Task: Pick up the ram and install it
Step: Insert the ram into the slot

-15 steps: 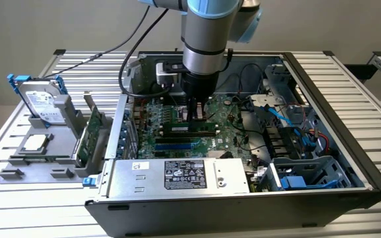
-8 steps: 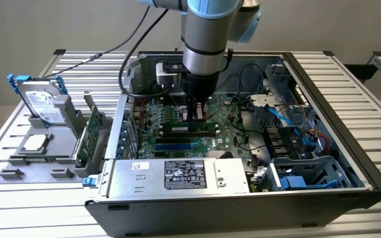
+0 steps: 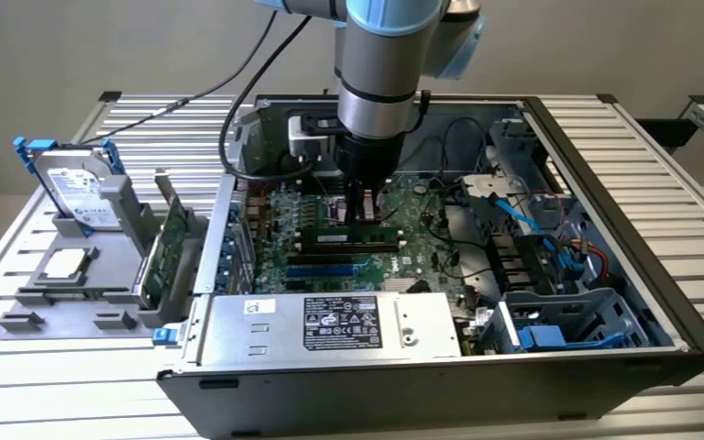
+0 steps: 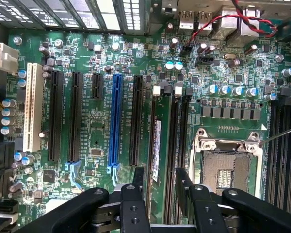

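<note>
Empty gripper (image 3: pixel 365 211) hovers over the ram (image 3: pixel 349 240).
Exterior view: the ram sits just beneath the fingertips. Wrist view: jaws spread, 1 each side of the ram (image 4: pixel 156 145), not touching. It looks light, stiff and fragile, best pinched mid-length across its 2 faces.

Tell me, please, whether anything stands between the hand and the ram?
Nothing visible does. The open hand hangs directly over the ram, which stands on edge on the motherboard, with one finger to each side of it.

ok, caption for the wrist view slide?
Open gripper above the ram, which stands in a motherboard slot near the CPU socket.
</note>
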